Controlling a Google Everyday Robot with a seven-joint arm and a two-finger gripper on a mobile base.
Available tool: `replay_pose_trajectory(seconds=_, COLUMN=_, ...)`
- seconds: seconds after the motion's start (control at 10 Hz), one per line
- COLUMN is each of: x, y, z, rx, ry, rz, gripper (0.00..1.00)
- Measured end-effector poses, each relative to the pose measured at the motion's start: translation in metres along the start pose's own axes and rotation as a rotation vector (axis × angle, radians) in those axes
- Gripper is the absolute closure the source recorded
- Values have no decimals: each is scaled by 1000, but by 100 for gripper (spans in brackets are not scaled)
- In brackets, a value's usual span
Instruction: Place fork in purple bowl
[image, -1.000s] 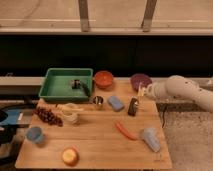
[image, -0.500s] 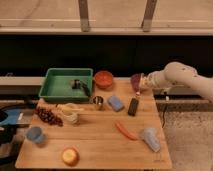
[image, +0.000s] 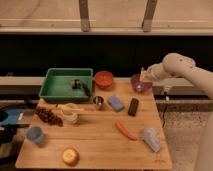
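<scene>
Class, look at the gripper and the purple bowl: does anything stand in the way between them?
Nothing visible does. The gripper hangs just over the purple bowl at the table's far right side. The orange-red bowl sits apart to its left. The fork shows as a thin, pale shape at the gripper.

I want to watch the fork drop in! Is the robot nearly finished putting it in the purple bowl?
Nearly, I think. Looks done: the gripper is over the purple bowl at the back right of the table, so the carrying part seems over. In hand: what looks like the fork, a thin, pale shape at the closed gripper. Left: probably letting it go into the bowl and pulling away.
</scene>
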Motion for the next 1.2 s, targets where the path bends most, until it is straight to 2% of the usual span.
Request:
replay_pose_trajectory(seconds=0.4, x=-10, y=-6, z=18, rx=-18, ry=-38, rz=-4, gripper=100)
replay_pose_trajectory(seconds=0.7, x=-21, y=-7, z=23, rx=-65, ry=-44, rz=-32, gripper=100)
replay_pose_trajectory(seconds=1.2, x=-21, y=-8, z=23, rx=-70, ry=-50, rz=-24, gripper=100)
